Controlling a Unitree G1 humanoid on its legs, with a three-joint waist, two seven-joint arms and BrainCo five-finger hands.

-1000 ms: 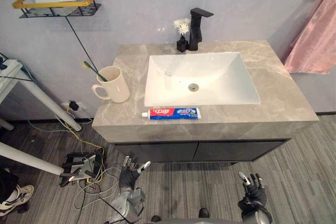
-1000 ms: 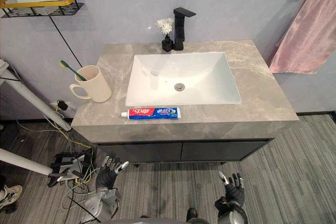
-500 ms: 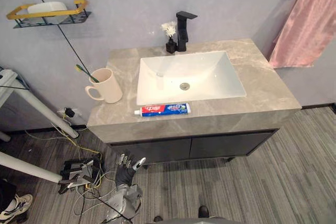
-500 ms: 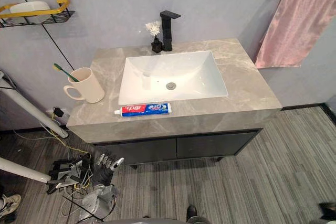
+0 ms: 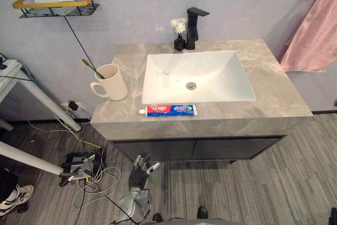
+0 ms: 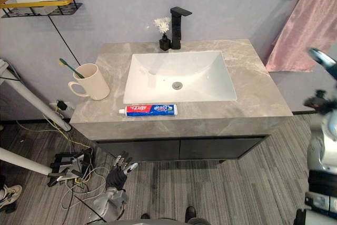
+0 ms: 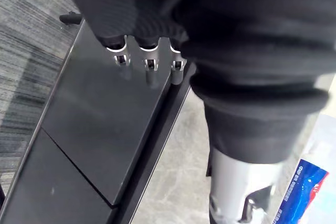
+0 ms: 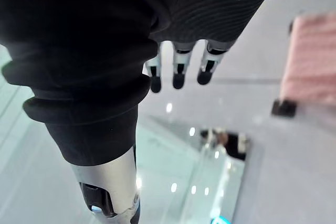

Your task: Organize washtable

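Observation:
A red-and-blue toothpaste tube point(image 5: 168, 110) lies flat on the grey marble counter point(image 5: 268, 96), just in front of the white sink point(image 5: 210, 69). A cream mug point(image 5: 111, 82) with a green toothbrush point(image 5: 91, 68) in it stands at the counter's left end. My left hand point(image 5: 140, 168) hangs low in front of the dark cabinet point(image 7: 100, 129), fingers point(image 7: 148, 60) straight and empty. My right hand point(image 6: 319, 56) is raised at the counter's right side, near the pink towel point(image 6: 309, 30). Its fingers point(image 8: 179, 72) are straight and hold nothing.
A black faucet point(image 5: 194, 26) and a small vase of white flowers point(image 5: 180, 36) stand behind the sink. A gold-rimmed wall shelf point(image 5: 55, 2) holds a white dish. White table legs point(image 5: 31, 96) and a tangle of cables point(image 5: 84, 169) lie at the left.
My right hand has risen from near the floor to the counter's right side by the towel. The camera has shifted. My left hand stays low by the cabinet.

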